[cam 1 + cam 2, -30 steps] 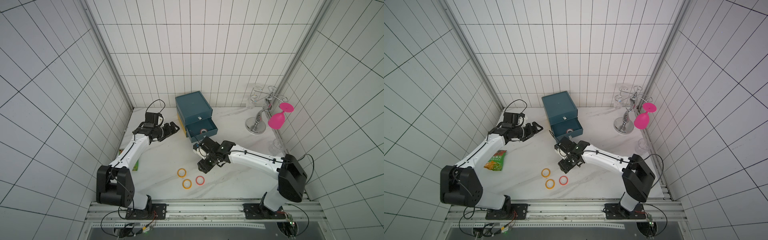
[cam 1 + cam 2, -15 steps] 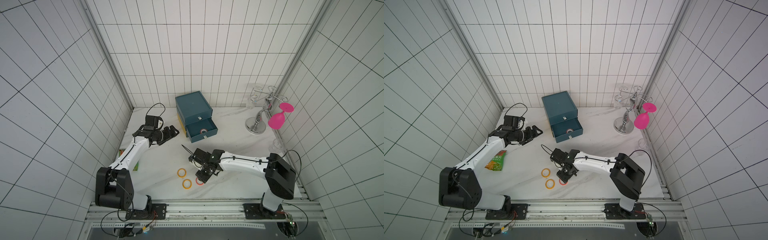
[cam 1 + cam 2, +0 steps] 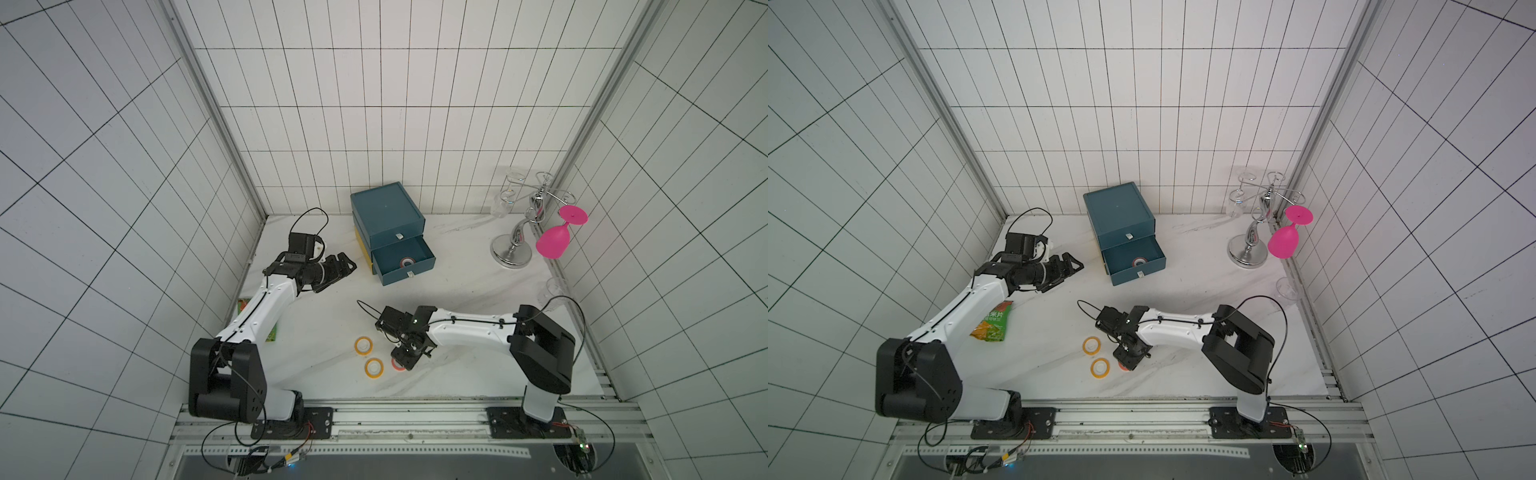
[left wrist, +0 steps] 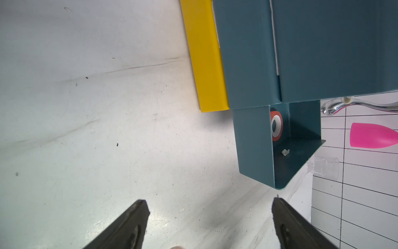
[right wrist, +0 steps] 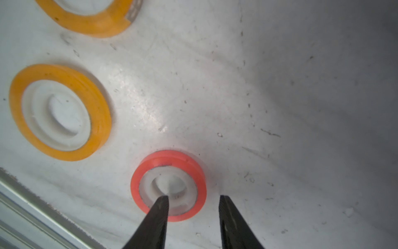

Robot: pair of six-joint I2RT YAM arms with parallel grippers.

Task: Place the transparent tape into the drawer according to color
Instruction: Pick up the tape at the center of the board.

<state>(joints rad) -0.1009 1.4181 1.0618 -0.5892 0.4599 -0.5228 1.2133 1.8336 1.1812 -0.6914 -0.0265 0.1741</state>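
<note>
since a second ago the right gripper point(image 3: 405, 360) has swung from beside the open drawer point(image 3: 409, 275) toward the counter's point(image 3: 457, 374) front edge. in a top view it sits over a red tape roll point(image 3: 395, 365), two orange rolls point(image 3: 363, 345) beside it; another red roll point(image 3: 407, 262) lies in the drawer near the front edge. left wrist view: the left gripper point(image 4: 209, 200) gapes wide, empty. right wrist view: fingers point(image 5: 155, 220) narrowed, one in the roll's core, one outside its rim, not yet pinching. pick-up step; next, i judge, close and lift.
</note>
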